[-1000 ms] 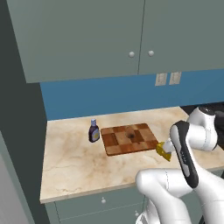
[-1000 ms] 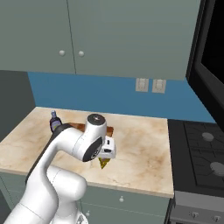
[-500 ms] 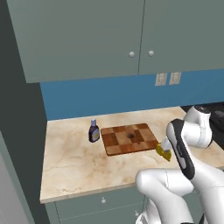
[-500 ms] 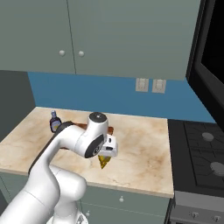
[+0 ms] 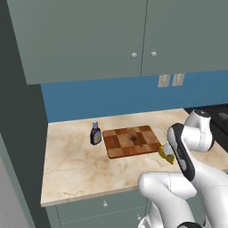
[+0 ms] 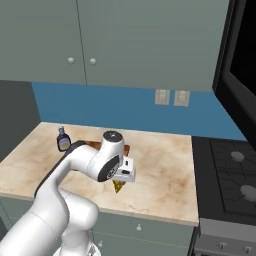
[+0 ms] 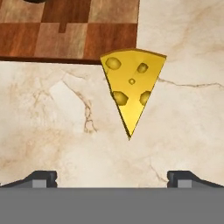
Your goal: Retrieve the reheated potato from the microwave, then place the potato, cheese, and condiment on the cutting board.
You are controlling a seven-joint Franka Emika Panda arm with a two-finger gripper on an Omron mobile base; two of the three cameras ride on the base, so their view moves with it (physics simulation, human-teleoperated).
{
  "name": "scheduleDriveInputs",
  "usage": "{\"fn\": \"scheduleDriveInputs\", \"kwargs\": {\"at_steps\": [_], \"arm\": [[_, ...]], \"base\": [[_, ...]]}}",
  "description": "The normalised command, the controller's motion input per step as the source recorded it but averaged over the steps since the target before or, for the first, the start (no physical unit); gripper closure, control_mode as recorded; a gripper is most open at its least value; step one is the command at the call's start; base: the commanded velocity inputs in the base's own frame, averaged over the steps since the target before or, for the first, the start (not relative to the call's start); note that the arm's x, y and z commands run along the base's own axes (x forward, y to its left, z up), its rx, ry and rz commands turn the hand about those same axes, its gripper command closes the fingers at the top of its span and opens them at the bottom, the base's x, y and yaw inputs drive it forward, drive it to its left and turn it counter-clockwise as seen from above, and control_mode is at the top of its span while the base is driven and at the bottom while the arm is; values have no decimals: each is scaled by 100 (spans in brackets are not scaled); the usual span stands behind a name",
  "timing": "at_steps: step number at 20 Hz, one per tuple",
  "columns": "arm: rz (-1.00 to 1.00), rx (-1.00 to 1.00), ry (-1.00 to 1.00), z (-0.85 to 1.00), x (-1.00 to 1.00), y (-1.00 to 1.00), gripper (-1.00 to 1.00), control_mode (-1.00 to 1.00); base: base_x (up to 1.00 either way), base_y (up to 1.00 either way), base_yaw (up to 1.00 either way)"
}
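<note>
The gripper (image 7: 111, 177) hangs over the counter (image 5: 75, 169) with its jaws spread wide apart and nothing between them — its two dark fingertips (image 7: 41, 177) sit far to either side at the bottom of the hand view. Just beyond them the cheese (image 7: 131, 85) lies flat on the marble, its point toward the gripper and its broad end overlapping the corner of the cutting board (image 7: 65, 30). From the left base view the cheese (image 5: 167, 152) peeks out yellow beside the arm's wrist, at the board's (image 5: 131, 141) right corner. The condiment bottle (image 5: 95, 133) stands upright on the counter just left of the board. A small dark spot marks the board's middle — too small to identify.
</note>
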Motion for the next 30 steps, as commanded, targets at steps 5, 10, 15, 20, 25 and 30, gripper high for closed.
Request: {"fn": "scheduleDriveInputs", "kwargs": {"at_steps": [5,10,15,20,25,30], "arm": [[0,0,0,-13,19,0,-100,-100],[0,0,0,-12,20,0,-100,-100],[-3,-1,0,-13,20,0,-100,-100],[-3,0,0,-6,16,0,-100,-100],[-3,0,0,-9,20,-3,-100,-100],[-4,0,0,-10,14,-11,-100,-100]], "base": [[0,0,0],[0,0,0],[0,0,0],[0,0,0],[0,0,0],[0,0,0]]}}
